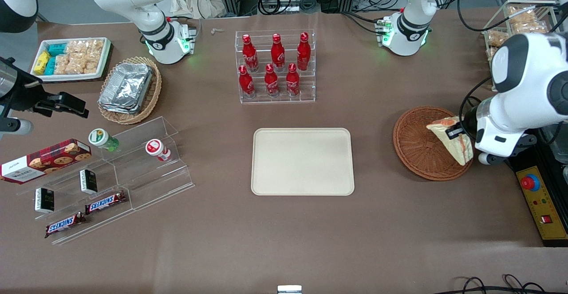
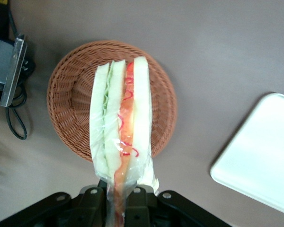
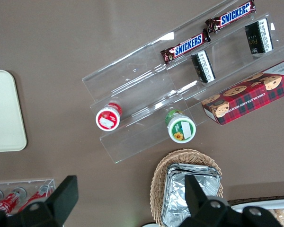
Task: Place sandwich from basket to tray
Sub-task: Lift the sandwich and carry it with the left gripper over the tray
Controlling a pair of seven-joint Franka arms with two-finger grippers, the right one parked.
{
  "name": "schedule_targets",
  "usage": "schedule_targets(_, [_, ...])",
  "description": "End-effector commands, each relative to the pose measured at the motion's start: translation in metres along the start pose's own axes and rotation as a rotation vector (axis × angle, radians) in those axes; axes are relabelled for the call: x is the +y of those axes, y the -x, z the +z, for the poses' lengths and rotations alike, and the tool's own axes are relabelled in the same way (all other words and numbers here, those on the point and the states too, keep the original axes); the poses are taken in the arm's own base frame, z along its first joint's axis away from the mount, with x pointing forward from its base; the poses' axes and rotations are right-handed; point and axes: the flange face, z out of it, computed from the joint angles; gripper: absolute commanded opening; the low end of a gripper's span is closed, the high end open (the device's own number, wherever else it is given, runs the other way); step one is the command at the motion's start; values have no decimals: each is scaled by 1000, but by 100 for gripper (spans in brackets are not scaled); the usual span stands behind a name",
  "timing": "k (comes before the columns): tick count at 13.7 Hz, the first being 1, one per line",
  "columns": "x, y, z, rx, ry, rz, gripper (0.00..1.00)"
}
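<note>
At the right of the front frame, the gripper (image 1: 457, 130) is pinching the sandwich (image 1: 451, 142) above the basket (image 1: 417, 145), and should be lifting it clear of the rim before carrying it level toward the tray (image 1: 302, 161) at centre frame.

Six red cola bottles (image 1: 275, 65) stand in a clear rack; Snickers bars (image 1: 105, 202) lie on acrylic steps.
</note>
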Motion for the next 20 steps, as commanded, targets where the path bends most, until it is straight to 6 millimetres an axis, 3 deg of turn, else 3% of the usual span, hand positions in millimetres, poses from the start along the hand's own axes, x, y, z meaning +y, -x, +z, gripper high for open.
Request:
schedule_targets(1, [41,7,-6,-2,-1,68,8])
schedule_targets(6, [94,8,-14,14,38,148,8])
schedule_targets(10, [141,37,-13,24,36,229,9])
schedule_targets(12, [150,40,-12,36,46,246,13])
schedule_targets(13, [163,46,-9,65,63,262,13])
schedule_targets(17, [219,60,37,68,78,306,13])
schedule_targets(20, [255,71,87,70,44,313,13])
